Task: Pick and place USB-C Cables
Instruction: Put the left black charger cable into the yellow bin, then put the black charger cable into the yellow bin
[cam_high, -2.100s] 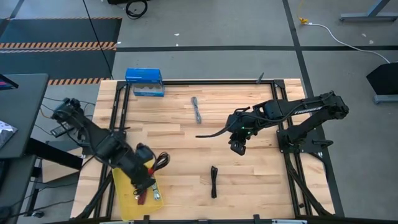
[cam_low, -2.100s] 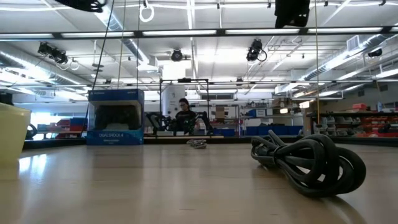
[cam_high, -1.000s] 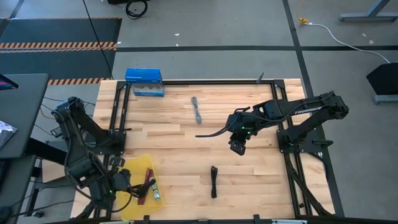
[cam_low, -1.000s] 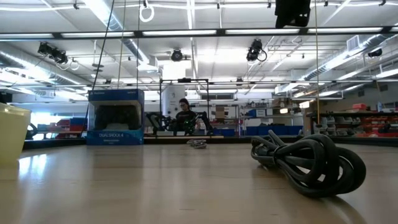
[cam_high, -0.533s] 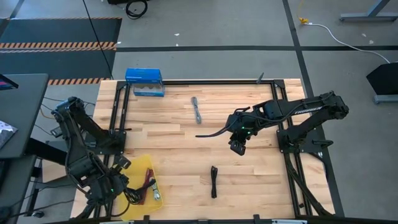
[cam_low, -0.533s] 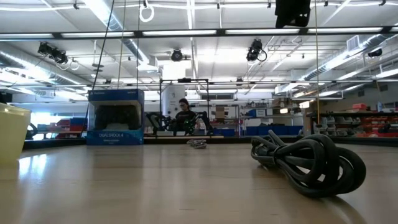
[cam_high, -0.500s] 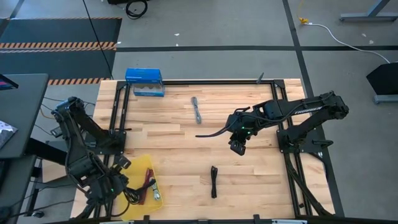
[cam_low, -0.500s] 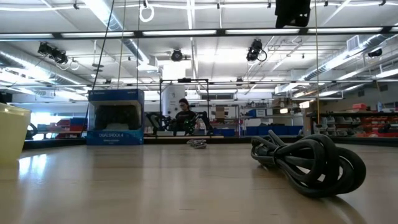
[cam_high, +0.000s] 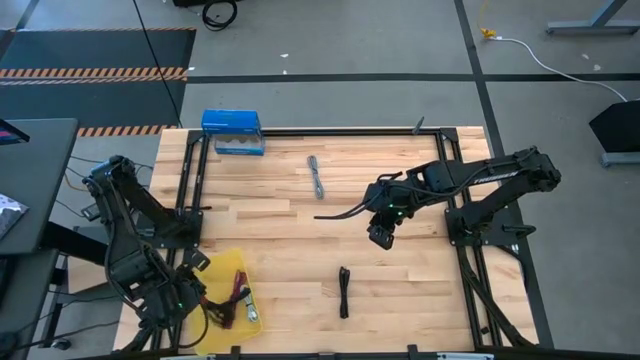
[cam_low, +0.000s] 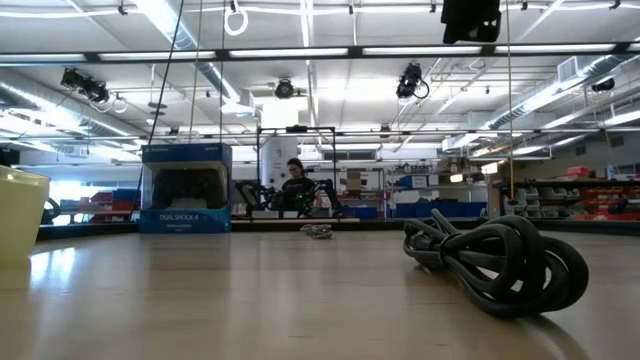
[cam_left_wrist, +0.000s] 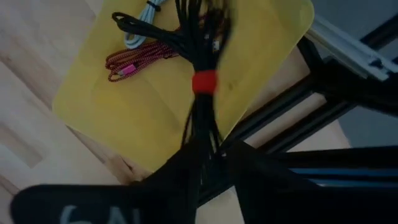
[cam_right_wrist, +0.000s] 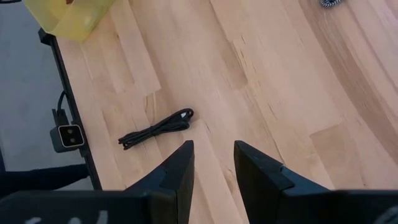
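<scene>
Hanging over the yellow tray (cam_left_wrist: 261, 50) at the near left corner of the surface (cam_high: 300, 250), the left gripper (cam_left_wrist: 214, 152) has its two fingers closed only loosely about the black cable with the red tie (cam_left_wrist: 204, 82), whose bundle reaches forward from the fingertips across the tray. Just beyond it on the tray lie a magenta cable (cam_left_wrist: 140, 59) and a grey one (cam_left_wrist: 146, 15). The right gripper (cam_right_wrist: 213, 163) hovers above mid-surface, fingers a little apart and holding nothing; a black cable (cam_right_wrist: 155, 129) lies on the wood ahead of it, apart from the fingers. Another grey cable (cam_high: 316, 176) lies farther off, toward the blue box (cam_high: 232, 124).
</scene>
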